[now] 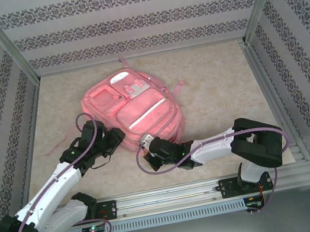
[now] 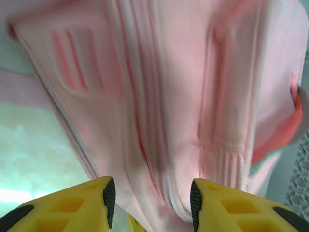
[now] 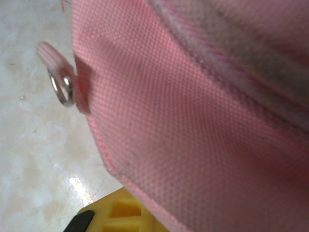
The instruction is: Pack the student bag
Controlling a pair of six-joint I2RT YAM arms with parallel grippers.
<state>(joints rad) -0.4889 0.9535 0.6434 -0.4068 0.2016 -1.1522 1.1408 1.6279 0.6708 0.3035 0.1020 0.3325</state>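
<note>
Left hand (image 2: 152, 195) hangs half-open astride a seam of the student bag (image 1: 135, 104); right hand (image 1: 147, 146) clamps its hem, seemingly steadying it.

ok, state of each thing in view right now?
student bag: flat on the table, front pockets up; zips cannot tell.
left gripper: open, against the bag's left near side.
right gripper: shut, at the bag's near edge, fabric lying across it.
metal ring: hanging from a pink loop on the bag.
</note>
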